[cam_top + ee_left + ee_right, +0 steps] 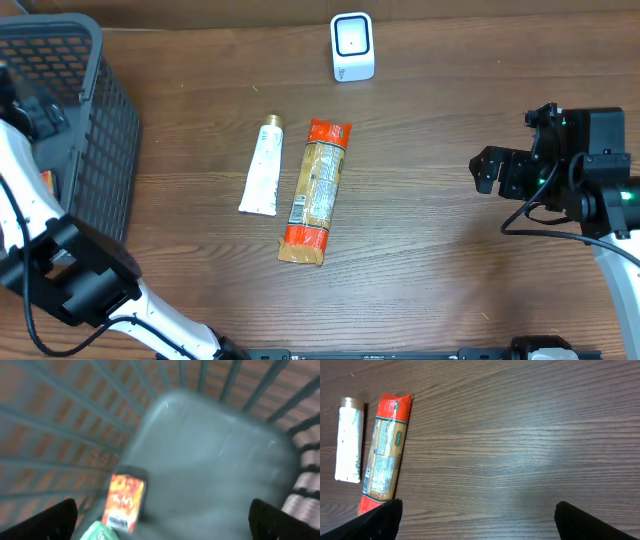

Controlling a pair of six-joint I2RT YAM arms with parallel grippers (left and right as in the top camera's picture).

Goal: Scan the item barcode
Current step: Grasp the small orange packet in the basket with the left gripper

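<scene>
landmark: pasta packet (pixel 317 192), lying flat near the middle of the desk (pixel 430 260), red at both ends, long axis running roughly away from me, slightly tilted.

far left of the packet: dark wire basket (pixel 100 130) at the desk's left edge. my left tool (pixel 162 527) is down inside it, released, fingers spread wide with nothing between them. the left wrist view is blurred. below the tool, on the basket's grey floor, lies a small orange-and-black pack (pixel 124 502). a bit of something green (pixel 100 532) shows at its near end; i cannot tell what it is.

just left of the packet: white tube (pixel 262 168) with a gold cap, flat on the desk, cap pointing away from me. it runs nearly parallel to the packet, with a narrow strip of wood between them, not touching.

beyond the packet's far end and a little to its right: white scanner (pixel 352 47), standing upright near the desk's far edge, dark window facing up toward the overhead camera. well apart from the packet.

well right of the packet: my right tool (pixel 480 522), released, fingers wide, above bare wood and gripping nothing. from its wrist camera the packet and the tube both sit at the left edge of view. no barcode readable on either from here.
</scene>
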